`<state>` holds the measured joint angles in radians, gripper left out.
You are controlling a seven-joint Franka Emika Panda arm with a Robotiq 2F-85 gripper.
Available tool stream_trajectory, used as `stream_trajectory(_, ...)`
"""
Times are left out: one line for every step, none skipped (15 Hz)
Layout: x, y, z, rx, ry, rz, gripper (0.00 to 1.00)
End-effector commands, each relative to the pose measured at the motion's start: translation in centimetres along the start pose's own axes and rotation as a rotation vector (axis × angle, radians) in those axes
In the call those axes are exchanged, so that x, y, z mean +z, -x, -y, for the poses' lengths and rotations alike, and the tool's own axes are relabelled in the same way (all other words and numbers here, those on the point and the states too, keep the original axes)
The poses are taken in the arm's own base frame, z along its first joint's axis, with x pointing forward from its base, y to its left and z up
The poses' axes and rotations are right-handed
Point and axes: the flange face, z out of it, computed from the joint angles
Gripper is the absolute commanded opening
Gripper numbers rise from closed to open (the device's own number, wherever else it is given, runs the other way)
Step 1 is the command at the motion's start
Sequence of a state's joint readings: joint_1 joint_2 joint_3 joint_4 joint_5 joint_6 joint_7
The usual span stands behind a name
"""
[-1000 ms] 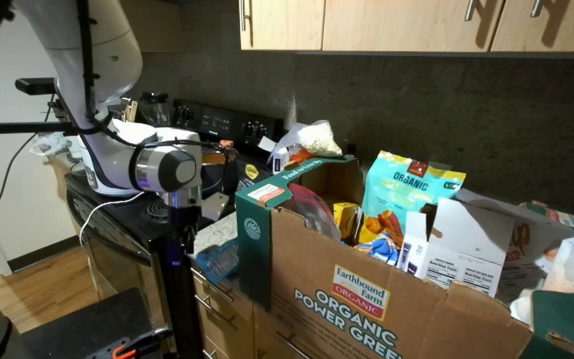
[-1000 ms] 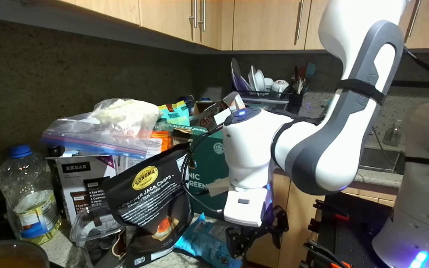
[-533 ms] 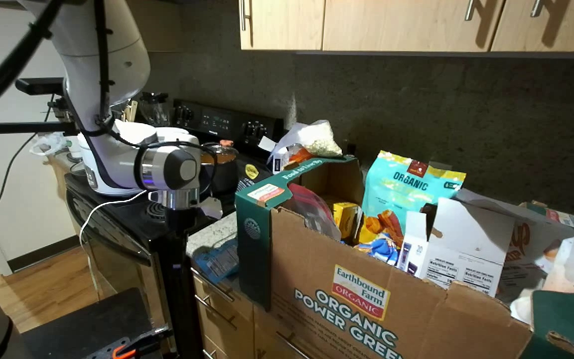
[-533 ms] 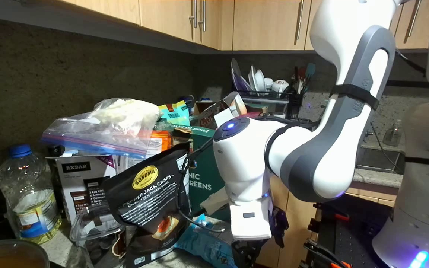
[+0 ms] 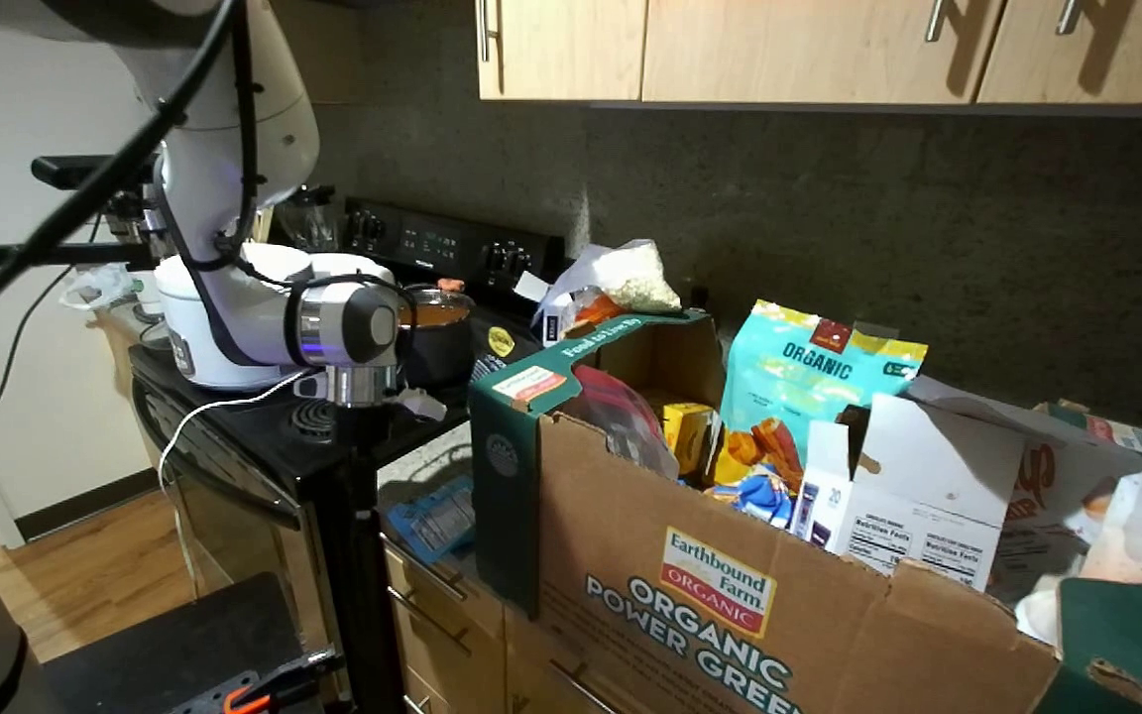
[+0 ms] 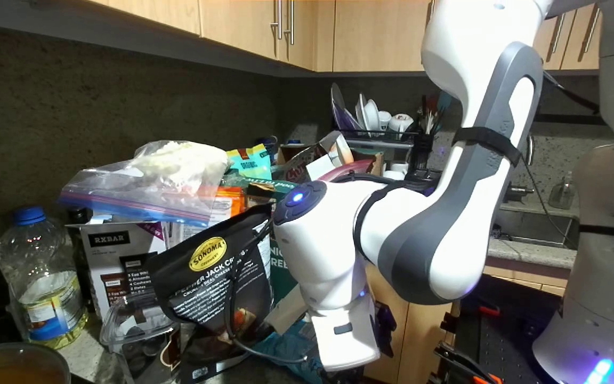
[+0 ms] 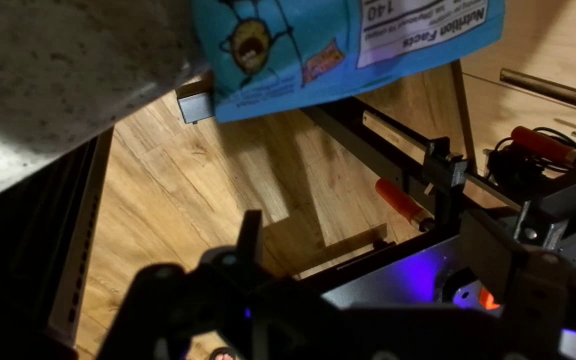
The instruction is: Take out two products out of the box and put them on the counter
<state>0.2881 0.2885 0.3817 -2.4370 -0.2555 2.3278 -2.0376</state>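
Black two-finger gripper (image 7: 365,235): spread wide
Blue plastic bag (image 7: 338,55): cartoon face (image 7: 250,47) (wrist view only, lol)
Brown-green cardboard box (image 5: 809,595): both exterior views

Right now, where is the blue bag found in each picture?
In an exterior view: bag, left of centre, on the counter.
In an exterior view: bag, bottom centre, partly hidden, on the counter.
Wrist view: bag, top, cut off, right of the counter.
Shared landmark: the counter.
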Motion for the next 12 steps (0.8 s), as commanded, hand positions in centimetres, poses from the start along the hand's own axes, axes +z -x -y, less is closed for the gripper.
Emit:
stream_trajectory(0.5,0.3,-1.9,-0.083,-0.053,-0.012,1.00)
stream_trajectory(0.8,0.3,-2.3,-0.103,-0.067,-0.016,1.00)
stream_trajectory(1.0,0.4,-2.7,-0.116,-0.082,-0.020,1.00)
stream_trajectory(1.2,0.5,-3.0,-0.128,-0.097,-0.018,1.00)
stream_trajectory(1.4,0.6,-3.3,-0.141,-0.114,-0.020,1.00)
stream_trajectory(1.6,0.7,-3.6,-0.152,-0.132,-0.020,1.00)
stream_trajectory(1.8,0.8,-3.9,-0.162,-0.150,-0.016,1.00)
stream_trajectory(2.0,1.1,-4.2,-0.165,-0.168,-0.007,1.00)
stream_trajectory(2.0,1.3,-4.4,-0.171,-0.183,0.005,1.00)
stream_trajectory(2.1,1.6,-4.6,-0.180,-0.195,0.013,1.00)
stream_trajectory(2.1,1.9,-4.9,-0.183,-0.202,0.022,1.00)
stream_trajectory(2.1,2.3,-5.1,-0.187,-0.207,0.031,1.00)
